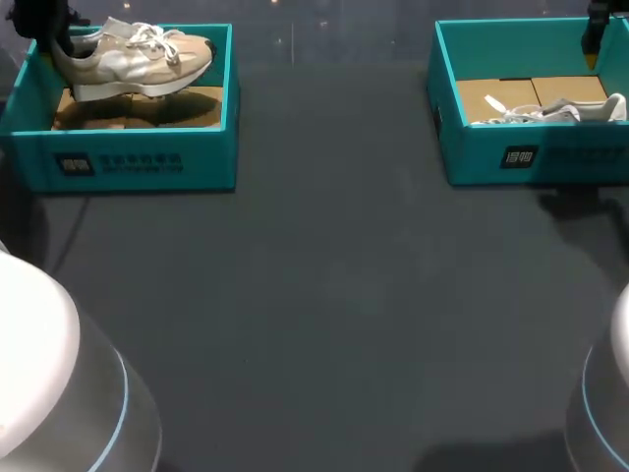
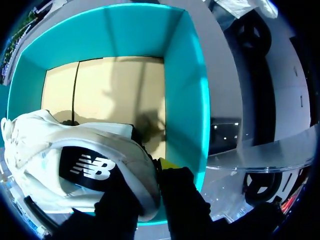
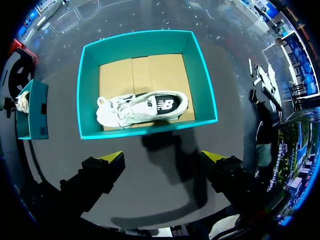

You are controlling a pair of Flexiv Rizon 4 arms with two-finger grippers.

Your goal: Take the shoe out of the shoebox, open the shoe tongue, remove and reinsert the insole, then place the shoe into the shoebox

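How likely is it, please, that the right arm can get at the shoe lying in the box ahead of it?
Probably yes. The right gripper hangs open with the box ahead of its fingers; the box has no lid, and nothing covers the shoe lying sole down inside.

beige shoe (image 1: pixel 133 57): white laces, sole down, toe to the right, raised over the cardboard floor of the left shoebox (image 1: pixel 128 162) | white shoe (image 1: pixel 555 110): sole down inside the right shoebox (image 1: pixel 531 157), along its near wall | both boxes teal, lidless, well apart at the tabletop (image 1: pixel 324 295) far corners
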